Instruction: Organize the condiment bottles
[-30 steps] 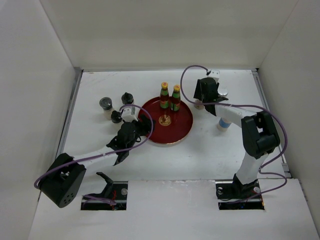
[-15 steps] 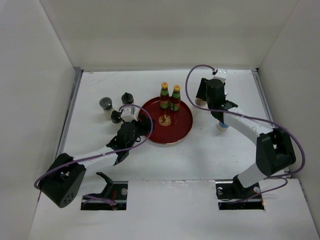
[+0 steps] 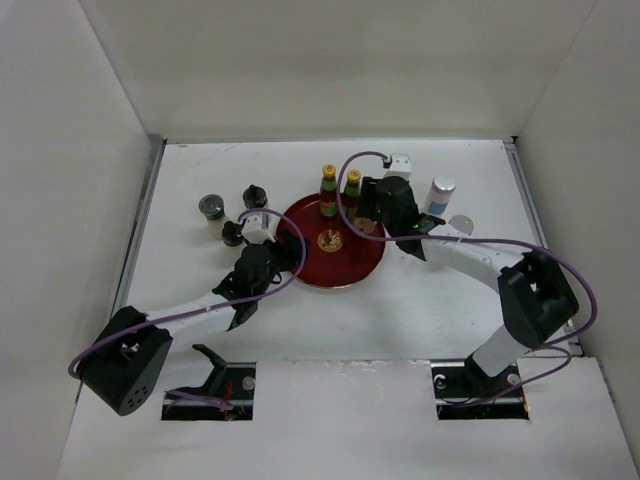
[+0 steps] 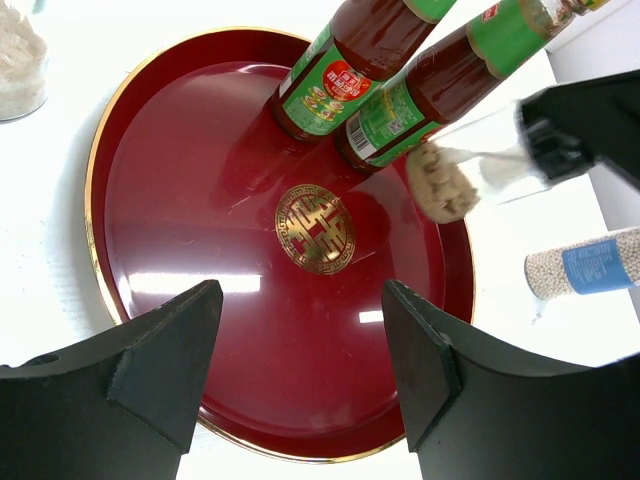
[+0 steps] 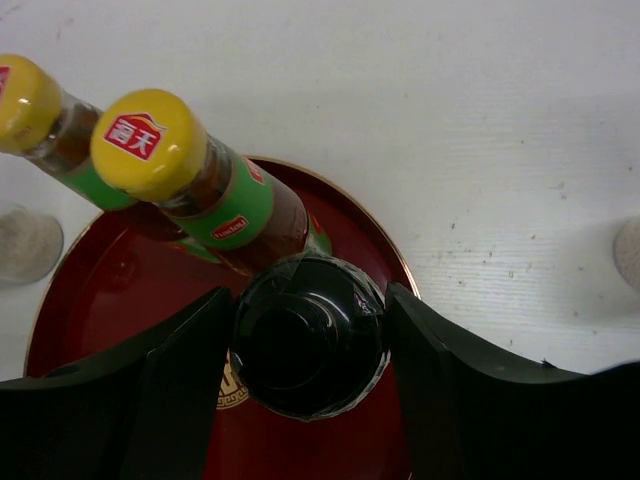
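Right pincer (image 5: 312, 372) pinches black-lidded jar (image 4: 468, 176) by its lid, over the red tray (image 4: 95, 190), just beside the nearer sauce bottle (image 5: 215, 190). Left pincer (image 4: 300, 372) spread, empty. Judgement: lower straight, keep jar upright, clear the bottle, release once seated.

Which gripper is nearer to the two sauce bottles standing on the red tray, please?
Right. The right gripper holds a black-lidded jar just beside the sauce bottles; the left gripper, open, hangs at the red tray's opposite edge.
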### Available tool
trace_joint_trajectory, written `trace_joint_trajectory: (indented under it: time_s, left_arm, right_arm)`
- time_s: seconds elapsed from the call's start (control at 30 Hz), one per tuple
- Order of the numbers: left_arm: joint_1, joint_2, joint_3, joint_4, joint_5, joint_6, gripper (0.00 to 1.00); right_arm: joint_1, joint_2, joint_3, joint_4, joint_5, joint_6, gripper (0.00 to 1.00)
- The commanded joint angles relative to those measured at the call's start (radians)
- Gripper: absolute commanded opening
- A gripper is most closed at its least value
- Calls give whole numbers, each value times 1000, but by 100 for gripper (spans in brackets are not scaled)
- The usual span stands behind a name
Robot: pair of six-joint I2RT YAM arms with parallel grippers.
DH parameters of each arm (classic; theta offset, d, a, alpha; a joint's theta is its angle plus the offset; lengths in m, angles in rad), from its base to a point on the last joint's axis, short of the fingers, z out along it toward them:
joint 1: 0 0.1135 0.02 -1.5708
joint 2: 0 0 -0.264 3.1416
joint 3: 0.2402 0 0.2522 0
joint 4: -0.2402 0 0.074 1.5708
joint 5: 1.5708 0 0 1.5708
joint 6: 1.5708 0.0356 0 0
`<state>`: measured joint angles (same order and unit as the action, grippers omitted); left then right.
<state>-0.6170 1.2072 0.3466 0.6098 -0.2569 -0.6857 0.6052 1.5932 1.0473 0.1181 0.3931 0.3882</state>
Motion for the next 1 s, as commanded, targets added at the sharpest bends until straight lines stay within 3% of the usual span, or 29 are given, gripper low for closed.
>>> trace_joint_trajectory:
  time_s: [0.0, 0.2, 0.4, 0.53, 0.77, 0.97]
  left_arm:
    - [4, -23, 0, 54, 8, -8, 63]
    - [-3, -15, 3, 56, 8, -8, 63]
    - [-2, -11, 5, 56, 5, -8, 63]
    - [-6, -2, 8, 56, 1, -3, 63]
    - [-10, -3, 8, 57, 7, -8, 64]
    - [-17, 3, 11, 57, 8, -6, 64]
  right_arm:
    - [5, 16, 3, 78, 7, 28, 51]
    - [6, 48, -16, 95, 49, 23, 55]
    - [6, 34, -26, 92, 58, 12, 75]
    - [-2, -47, -46, 89, 53, -9, 82]
    - [-179, -177, -69, 78, 87, -29, 82]
    - [-324, -125, 37, -26, 204, -77, 85]
